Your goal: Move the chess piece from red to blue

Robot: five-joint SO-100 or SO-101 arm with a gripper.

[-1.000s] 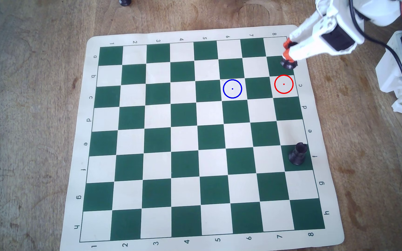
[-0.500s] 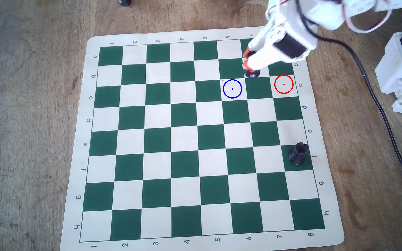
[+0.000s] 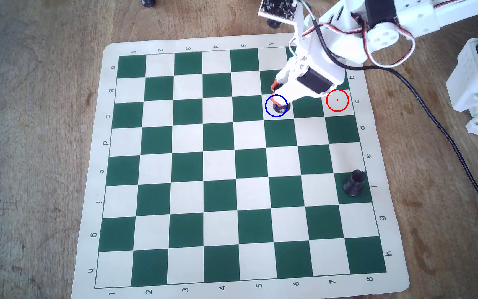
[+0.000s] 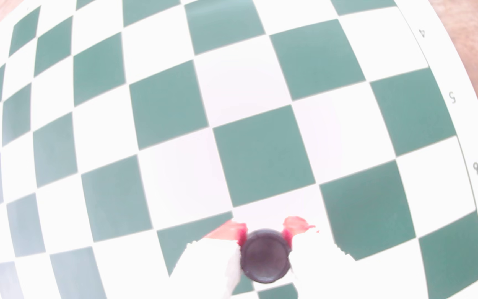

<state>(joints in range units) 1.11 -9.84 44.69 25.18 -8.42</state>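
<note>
Clamped on the piece [image 4: 265, 258] at six o'clock in the wrist view: orange fingertips [image 4: 289, 234] pressed to either side, gripper [image 3: 275, 93] shut around it. Probably light, stiff, smooth plastic; slim waist under the flat top the natural hold, flared base good for standing steady. In the overhead view, piece [image 3: 280, 107] inside blue [image 3: 266, 110], slightly toward three o'clock of the centre dot; whether touching the board [image 3: 157, 138] cannot be told. Farther off at three o'clock, red [image 3: 337, 100] empty. Other piece [image 3: 354, 184] at five o'clock, well apart.
</note>
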